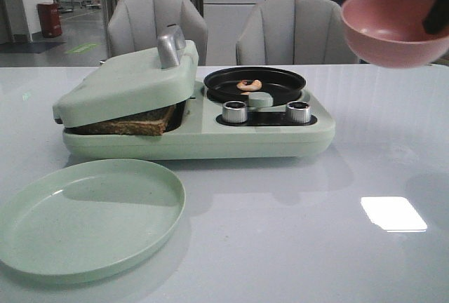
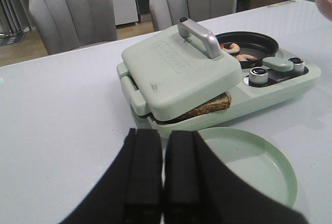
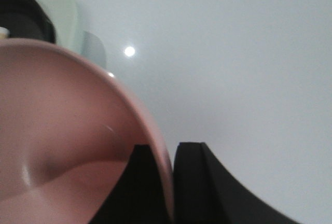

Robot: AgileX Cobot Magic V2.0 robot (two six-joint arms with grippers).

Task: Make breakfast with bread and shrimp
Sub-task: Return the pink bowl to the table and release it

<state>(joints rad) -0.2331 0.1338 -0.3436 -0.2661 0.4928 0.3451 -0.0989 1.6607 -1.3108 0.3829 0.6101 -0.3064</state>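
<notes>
From the front, a pale green breakfast maker [image 1: 196, 124] is seen on the white surface [image 1: 295, 226]. Its hinged lid [image 1: 126, 82] is lowered onto the bread [image 1: 130, 124], which is pressed underneath, probably to be toasted; only a crust edge shows. The shrimp [image 1: 249, 85] lies in the small black pan [image 1: 254, 85] beside the lid, where it can be cooked. A green plate [image 1: 84, 215] is set in front, likely for serving. A pink bowl [image 1: 394, 26] is held up in the air at the right, well apart from the pan.

In the left wrist view, the left hand [image 2: 163, 182] is seen nearly closed, its fingers slightly apart and holding nothing, hanging near the plate [image 2: 254, 167]. The bread [image 2: 207, 107] pokes out under the lid [image 2: 179, 73], and two pieces of shrimp [image 2: 236, 51] appear in the pan [image 2: 249, 47].

In the right wrist view, the right hand [image 3: 172, 182] is clamped on the rim of the bowl [image 3: 67, 141], one finger inside and one outside. The bowl looks empty.
</notes>
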